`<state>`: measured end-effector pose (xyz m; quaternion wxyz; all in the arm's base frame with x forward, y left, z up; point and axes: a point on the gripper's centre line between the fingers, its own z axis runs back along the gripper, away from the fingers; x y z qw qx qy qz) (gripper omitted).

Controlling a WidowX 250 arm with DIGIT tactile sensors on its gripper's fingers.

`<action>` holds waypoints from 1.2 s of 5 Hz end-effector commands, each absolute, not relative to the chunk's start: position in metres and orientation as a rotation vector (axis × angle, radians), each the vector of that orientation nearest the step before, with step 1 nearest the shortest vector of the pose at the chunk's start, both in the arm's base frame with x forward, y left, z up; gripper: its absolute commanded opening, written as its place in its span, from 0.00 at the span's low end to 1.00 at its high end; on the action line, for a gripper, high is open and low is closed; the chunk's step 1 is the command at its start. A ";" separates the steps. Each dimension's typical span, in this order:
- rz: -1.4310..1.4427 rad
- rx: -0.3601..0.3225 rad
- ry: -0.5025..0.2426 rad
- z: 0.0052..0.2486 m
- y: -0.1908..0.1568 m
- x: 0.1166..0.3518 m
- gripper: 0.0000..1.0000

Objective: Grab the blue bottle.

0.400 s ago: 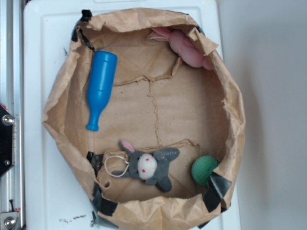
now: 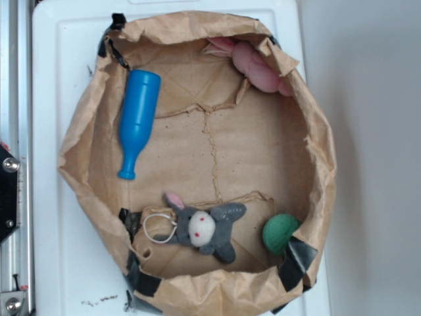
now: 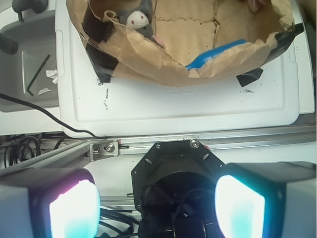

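In the wrist view, the hand (image 3: 156,203) fills the bottom edge, its two glowing fingers (image 3: 74,209) set wide apart with nothing between them. Just beyond it sits the arm's round black base (image 3: 176,168), bolted to a metal rail (image 3: 148,146). Black cables (image 3: 29,106) trail off to the left.

Past the rail lies a white plastic worktop (image 3: 198,104) carrying a brown paper bag (image 3: 148,62) with its walls rolled down into a shallow bowl, patched at the rim with black tape (image 3: 101,64).

The blue bottle (image 2: 138,118) lies on its side inside the bag, against the wall nearest the rail, well apart from the hand. In the exterior view its wide body points to the top of the picture and its thin neck to the bottom. Just beyond its neck, a grey plush bunny (image 2: 200,227) with a white face lies on a raised paper fold. Further along that edge a green ball (image 2: 279,232) rests against the bag wall. At the far corner a pink plush toy (image 2: 253,66) is tucked partly under the folded rim.
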<state>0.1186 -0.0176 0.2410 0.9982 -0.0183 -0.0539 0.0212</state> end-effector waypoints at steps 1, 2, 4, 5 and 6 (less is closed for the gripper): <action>0.186 -0.052 -0.149 0.244 -0.031 0.177 1.00; 0.221 -0.024 -0.152 0.233 -0.028 0.191 1.00; 0.598 -0.082 -0.150 0.208 0.013 0.225 1.00; 0.848 -0.102 -0.187 0.201 0.026 0.241 1.00; 1.095 -0.090 -0.233 0.192 0.035 0.252 1.00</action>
